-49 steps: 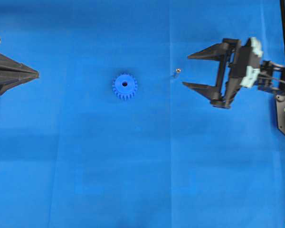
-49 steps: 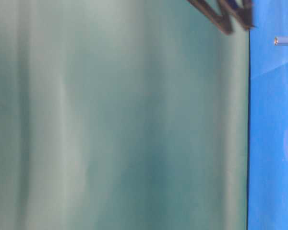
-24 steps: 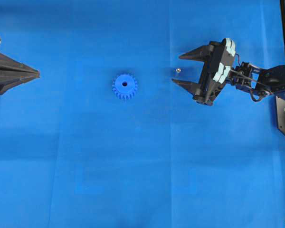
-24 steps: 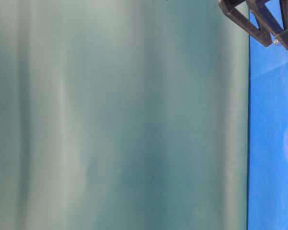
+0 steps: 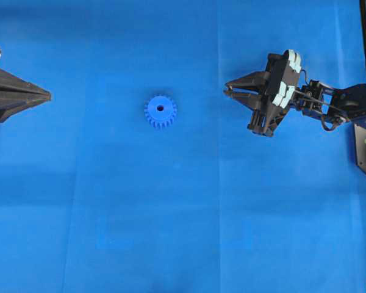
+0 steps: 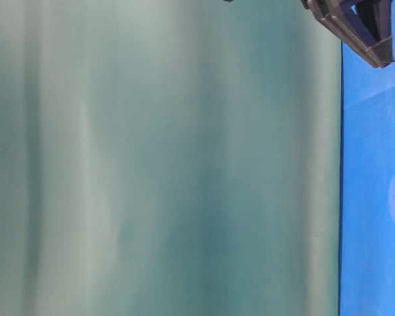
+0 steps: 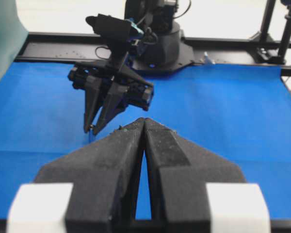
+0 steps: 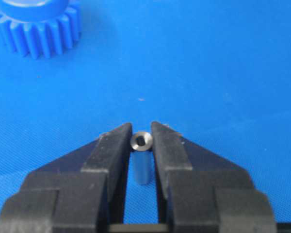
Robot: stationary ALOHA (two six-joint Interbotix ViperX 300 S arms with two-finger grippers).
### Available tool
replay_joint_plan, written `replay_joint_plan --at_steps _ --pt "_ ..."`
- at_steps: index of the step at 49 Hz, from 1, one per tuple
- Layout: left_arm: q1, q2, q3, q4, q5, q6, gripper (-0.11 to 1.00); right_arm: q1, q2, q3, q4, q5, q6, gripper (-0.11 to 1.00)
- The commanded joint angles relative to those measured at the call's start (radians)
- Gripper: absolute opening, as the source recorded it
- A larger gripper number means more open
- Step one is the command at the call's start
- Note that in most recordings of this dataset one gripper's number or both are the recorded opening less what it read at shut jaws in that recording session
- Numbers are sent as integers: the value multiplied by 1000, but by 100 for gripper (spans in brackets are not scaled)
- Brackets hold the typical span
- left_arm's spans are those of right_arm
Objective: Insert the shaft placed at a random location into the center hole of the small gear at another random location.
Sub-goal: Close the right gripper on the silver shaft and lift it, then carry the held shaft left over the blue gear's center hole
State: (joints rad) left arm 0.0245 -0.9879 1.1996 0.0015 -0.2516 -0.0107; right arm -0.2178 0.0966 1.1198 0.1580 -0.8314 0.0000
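With the right gripper point(image 8: 141, 138) closed on the upright pin point(image 8: 141, 141), it should be lifted straight, kept vertical, then carried to the gear point(image 5: 160, 111).

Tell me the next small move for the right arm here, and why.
Probably a short straight lift. The right tool is shut on the shaft, which stands upright between its fingertips, low over the blue cloth. The small gear sits apart, toward the left arm, its center hole empty, so the shaft must clear the cloth before travelling over.
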Motion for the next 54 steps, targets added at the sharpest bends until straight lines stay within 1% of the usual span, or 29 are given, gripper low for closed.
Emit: replay_joint_plan --at_steps 1,12,16,21,30,38,54 --pt "3 3 -11 2 -5 -2 0 3 -9 -9 -5 -3 2 3" --pt "3 3 -11 2 2 -2 0 8 -15 -12 -6 -2 3 3" --pt "2 3 -11 2 3 -2 0 9 -43 -17 -6 23 6 3" --pt "3 3 -11 2 8 -2 0 12 -117 -31 -6 103 8 3" --pt "3 3 -11 2 9 -3 0 12 -279 -60 -6 290 3 3" --pt "2 3 -11 2 17 -3 0 12 -377 -71 -6 385 3 3" --pt "3 3 -11 2 20 -3 0 23 -359 -87 -6 396 3 3"
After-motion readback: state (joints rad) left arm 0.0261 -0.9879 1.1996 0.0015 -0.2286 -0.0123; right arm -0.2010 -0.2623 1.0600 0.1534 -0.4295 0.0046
